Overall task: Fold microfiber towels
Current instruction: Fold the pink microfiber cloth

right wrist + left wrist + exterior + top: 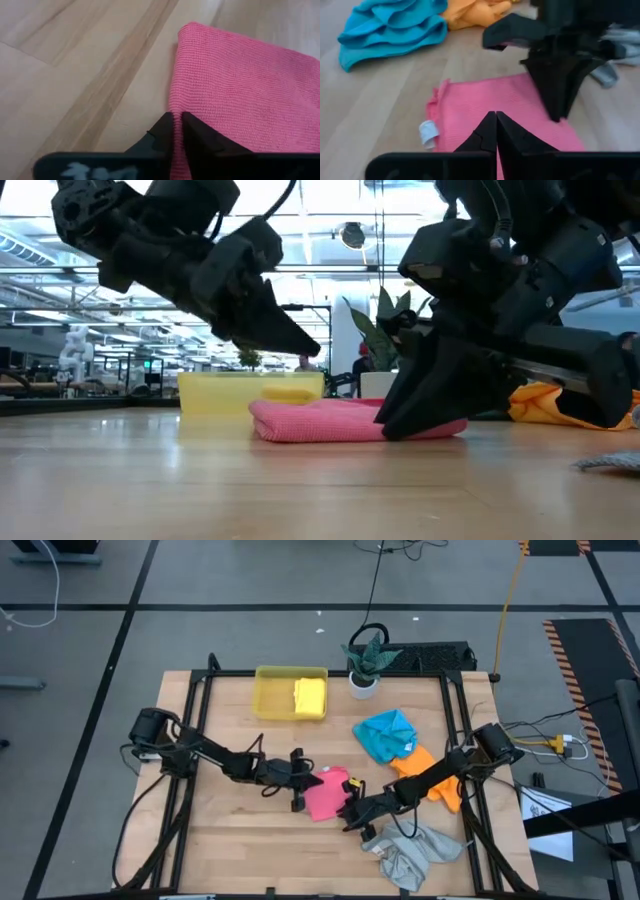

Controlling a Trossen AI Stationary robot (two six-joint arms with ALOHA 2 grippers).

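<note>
Left tool (496, 125) pinched shut over pink towel (325, 796), holding nothing. Right tool (177, 131) nearly shut at its edge, grip unclear. Towel mid-counter (230, 830), beside the grey one (415, 855). Soft, limp, light; pinch corners.

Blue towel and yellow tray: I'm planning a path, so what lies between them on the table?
In the high view, only bare wood lies between the blue towel and the yellow tray; the potted plant stands just behind that stretch.
</note>
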